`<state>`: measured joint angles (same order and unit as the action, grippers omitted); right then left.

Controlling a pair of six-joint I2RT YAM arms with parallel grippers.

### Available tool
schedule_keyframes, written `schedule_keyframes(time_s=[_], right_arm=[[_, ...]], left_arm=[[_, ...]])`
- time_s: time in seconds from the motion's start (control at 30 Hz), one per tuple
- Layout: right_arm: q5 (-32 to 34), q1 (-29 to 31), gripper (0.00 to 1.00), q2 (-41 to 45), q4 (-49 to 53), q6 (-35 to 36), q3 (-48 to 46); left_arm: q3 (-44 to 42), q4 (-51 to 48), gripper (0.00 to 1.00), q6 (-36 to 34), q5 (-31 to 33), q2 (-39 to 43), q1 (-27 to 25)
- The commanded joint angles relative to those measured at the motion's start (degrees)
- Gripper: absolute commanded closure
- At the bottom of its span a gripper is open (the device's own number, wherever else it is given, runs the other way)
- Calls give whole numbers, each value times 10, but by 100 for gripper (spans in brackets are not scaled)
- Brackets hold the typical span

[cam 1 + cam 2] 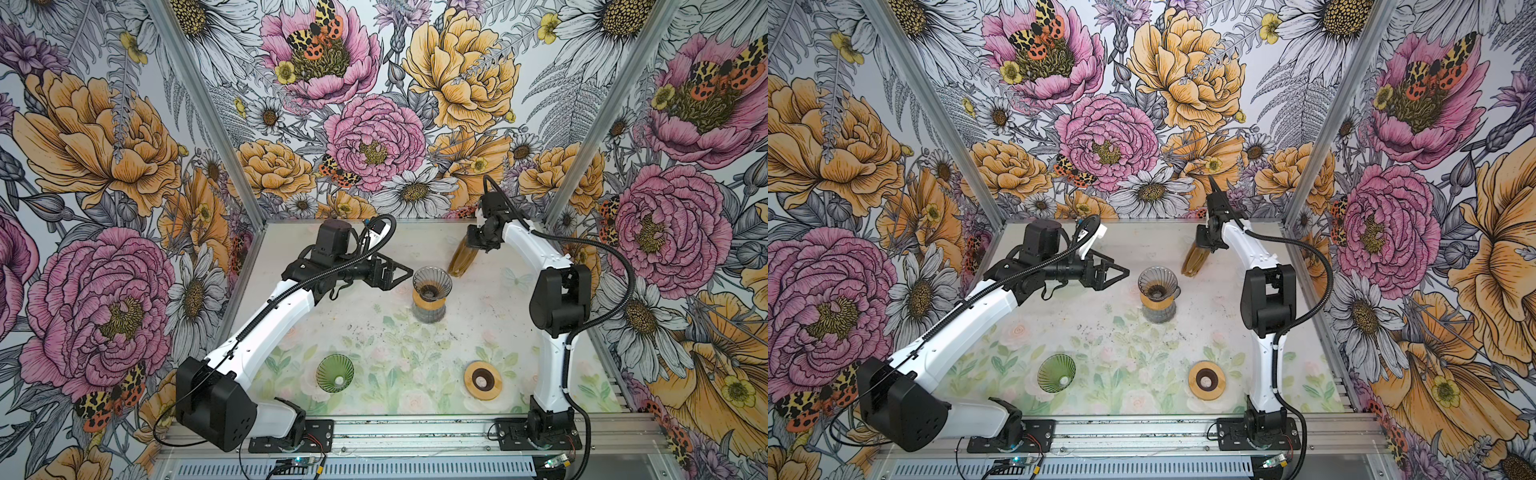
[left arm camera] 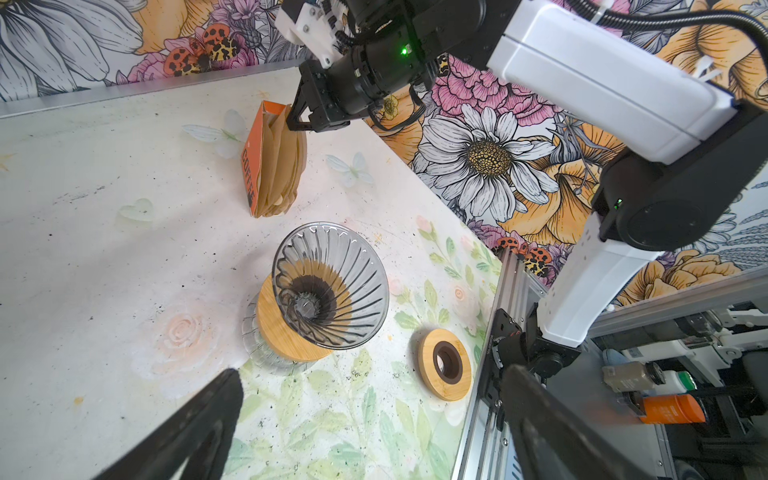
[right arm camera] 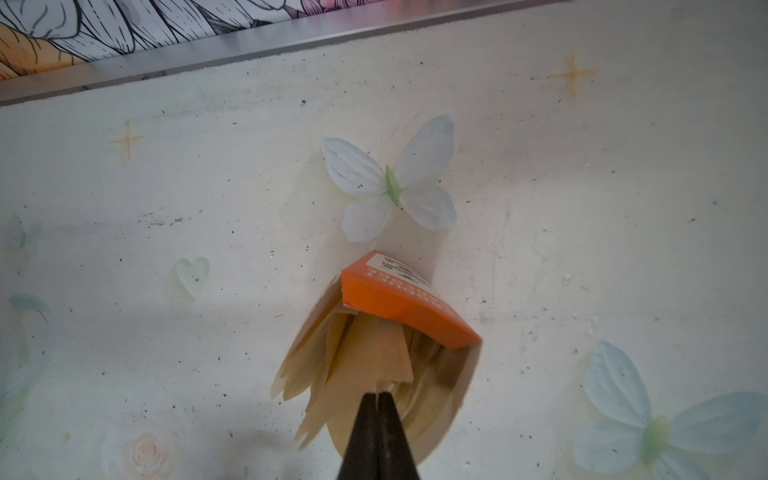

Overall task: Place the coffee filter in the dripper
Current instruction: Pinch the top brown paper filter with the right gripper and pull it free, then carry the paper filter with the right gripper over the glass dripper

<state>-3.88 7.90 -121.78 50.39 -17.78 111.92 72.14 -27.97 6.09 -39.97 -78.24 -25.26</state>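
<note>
Backdrop: floral wallpaper (image 1: 374, 124) on three sides. From my remote seat I look down on a pale table (image 1: 374, 349) printed with faint roses and leaves and speckled with dark grit.
Landmark: I place everything by the clear ribbed glass dripper (image 1: 432, 282). It stands upright mid-table on a bamboo collar (image 1: 428, 304) over a glass carafe.
Green dripper (image 1: 335, 372): left of the glass dripper and nearer to me, well apart from it, alone on the table.
Left gripper (image 1: 401, 274): just left of the glass dripper and not touching it. I see its jaws spread wide with nothing between them.
Filter pack (image 2: 251, 158): an orange carton just right of the glass dripper and farther from me, leaning, with brown papers fanning from its open side.
Coffee filter (image 3: 365, 357): one brown sheet at the pack's mouth, not in the glass dripper.
Right gripper (image 3: 378, 397): over the pack, right of the glass dripper and beyond it. I see its tips pressed together on that sheet's edge.
Bamboo ring (image 1: 482, 380): right of the glass dripper and nearer to me, well apart from it, lying flat with a dark inner hole.
</note>
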Motion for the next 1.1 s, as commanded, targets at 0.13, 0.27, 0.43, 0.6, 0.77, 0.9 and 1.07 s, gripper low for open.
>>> schedule_keyframes(time_s=[0.13, 0.27, 0.43, 0.6, 0.77, 0.9, 1.07], right_arm=[[2, -1, 97, 75, 11, 22, -7], [-1, -1, 98, 107, 17, 29, -22], [-7, 2, 98, 159, 31, 43, -42], [-5, 10, 99, 215, 63, 51, -49], [-26, 26, 100, 269, 103, 63, -49], [-72, 41, 100, 306, 140, 68, -48], [-123, 59, 100, 341, 177, 69, -51]], left_arm=[[8, 17, 1, 7, -13, -4, 4], [8, 16, 1, 7, -15, -5, 3], [7, 17, 1, 8, -13, -7, 0], [6, 16, 1, 7, -10, -7, -3], [6, 17, 1, 8, -12, -9, -4], [7, 16, 1, 6, -10, -8, -4], [6, 17, 1, 5, -8, -4, 0]])
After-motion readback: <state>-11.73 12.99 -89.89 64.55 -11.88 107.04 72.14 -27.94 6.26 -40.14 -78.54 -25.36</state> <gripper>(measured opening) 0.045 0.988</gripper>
